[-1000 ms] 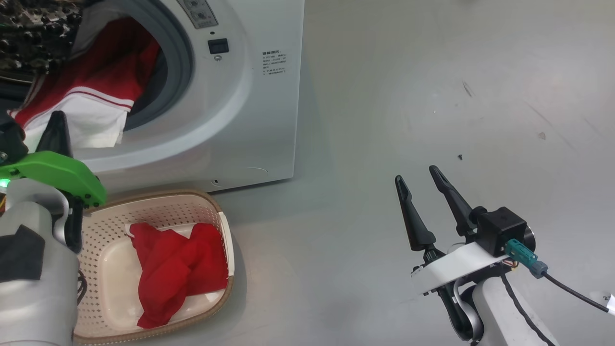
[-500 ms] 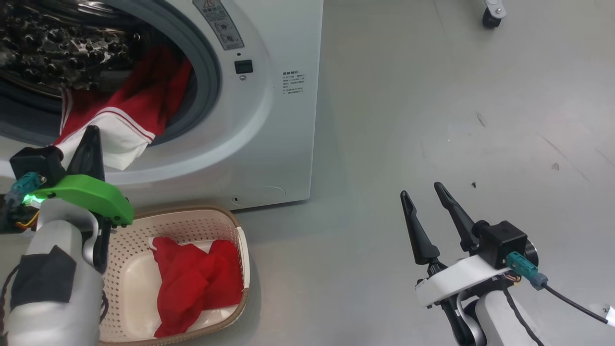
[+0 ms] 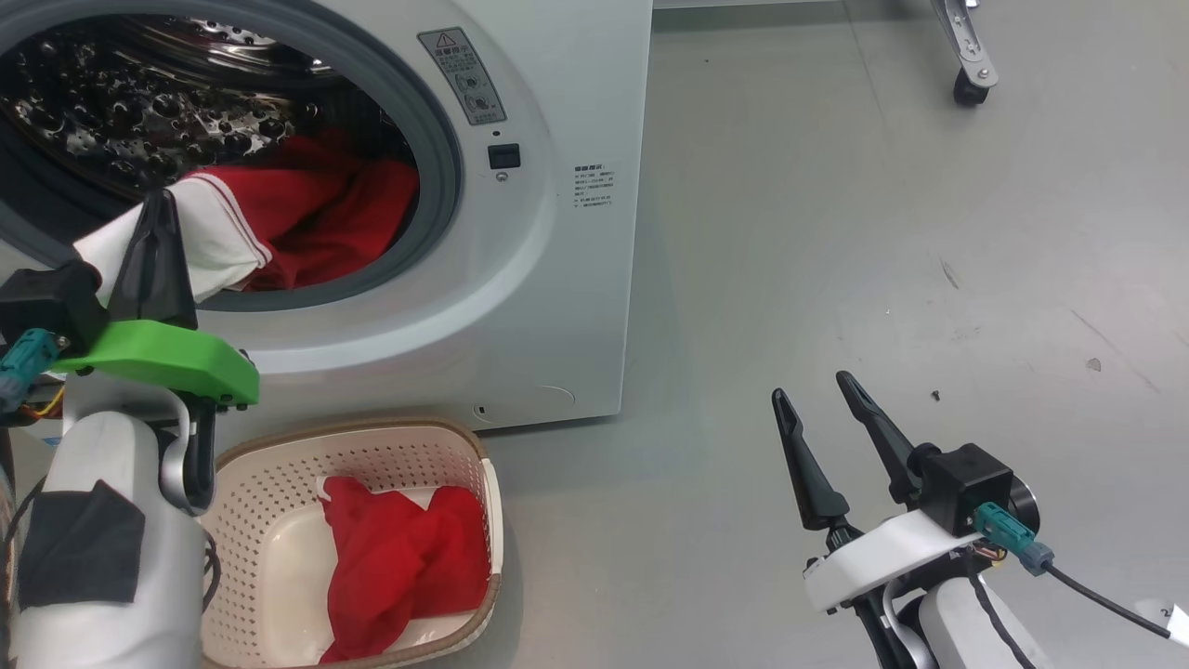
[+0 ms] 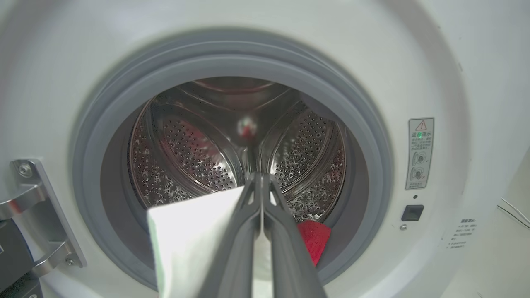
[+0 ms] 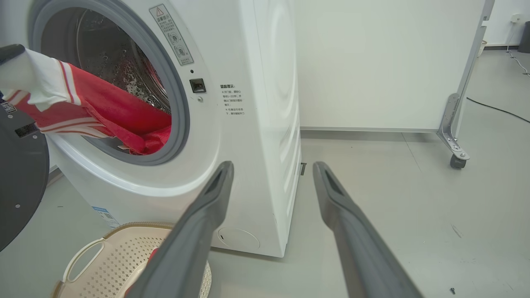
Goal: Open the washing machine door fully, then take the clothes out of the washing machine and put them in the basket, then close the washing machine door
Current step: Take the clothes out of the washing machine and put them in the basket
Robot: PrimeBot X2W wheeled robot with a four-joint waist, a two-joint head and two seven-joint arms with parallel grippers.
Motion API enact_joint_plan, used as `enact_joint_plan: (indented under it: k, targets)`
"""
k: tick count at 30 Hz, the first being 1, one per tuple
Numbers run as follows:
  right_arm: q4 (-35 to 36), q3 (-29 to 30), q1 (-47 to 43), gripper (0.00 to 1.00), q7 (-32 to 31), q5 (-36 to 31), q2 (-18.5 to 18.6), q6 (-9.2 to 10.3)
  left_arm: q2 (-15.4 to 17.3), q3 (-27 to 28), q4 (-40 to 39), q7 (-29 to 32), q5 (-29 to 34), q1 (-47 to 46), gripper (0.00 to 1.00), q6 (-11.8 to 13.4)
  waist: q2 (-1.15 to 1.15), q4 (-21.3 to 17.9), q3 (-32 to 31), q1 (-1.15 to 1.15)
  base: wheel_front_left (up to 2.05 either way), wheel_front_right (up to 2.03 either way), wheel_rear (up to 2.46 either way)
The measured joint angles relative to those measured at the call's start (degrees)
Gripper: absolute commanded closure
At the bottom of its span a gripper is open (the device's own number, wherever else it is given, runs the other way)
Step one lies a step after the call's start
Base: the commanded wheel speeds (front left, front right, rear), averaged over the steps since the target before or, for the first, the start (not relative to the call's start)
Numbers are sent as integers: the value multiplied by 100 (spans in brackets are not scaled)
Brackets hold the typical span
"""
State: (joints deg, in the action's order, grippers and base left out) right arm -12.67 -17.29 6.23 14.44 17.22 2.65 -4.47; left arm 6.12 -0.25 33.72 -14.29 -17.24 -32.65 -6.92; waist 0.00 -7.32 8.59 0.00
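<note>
The white washing machine (image 3: 557, 307) stands open, showing its steel drum (image 4: 198, 157). A red-and-white garment (image 3: 307, 214) trails over the grey gasket (image 3: 448, 186), its white end raised outside the opening. Just below, the cream basket (image 3: 372, 460) holds a crumpled red garment (image 3: 409, 557).

The floor (image 3: 836, 279) before me is smooth grey with a few scuffs. Standing directly on it are the washer (image 3: 557, 307), at my left, and the basket (image 3: 372, 444), just in front of the washer's base. Further right is a caster (image 3: 966, 88) (carrying a white panel's metal bracket). One small dark screw (image 3: 935, 396) lies apart on bare floor. A black cable (image 5: 497, 108) runs beyond the caster.
</note>
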Motion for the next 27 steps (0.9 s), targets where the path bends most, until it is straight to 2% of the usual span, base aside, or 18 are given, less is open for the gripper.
enact_joint_plan:
  k: [13,21,27]
  targets:
    - [-10,12,-104,0,0,-20,0,-18,-98,110,-1363,-16,21,309,100,0,0,67,-105,0,0,0,0]
    - [26,-1,-143,0,0,-23,0,-51,-132,-118,-1305,-3,79,854,100,0,0,74,4,0,0,0,0]
    - [38,-12,-142,0,0,-24,0,-53,-159,-189,-1136,260,78,1132,100,0,0,22,140,0,0,0,0]
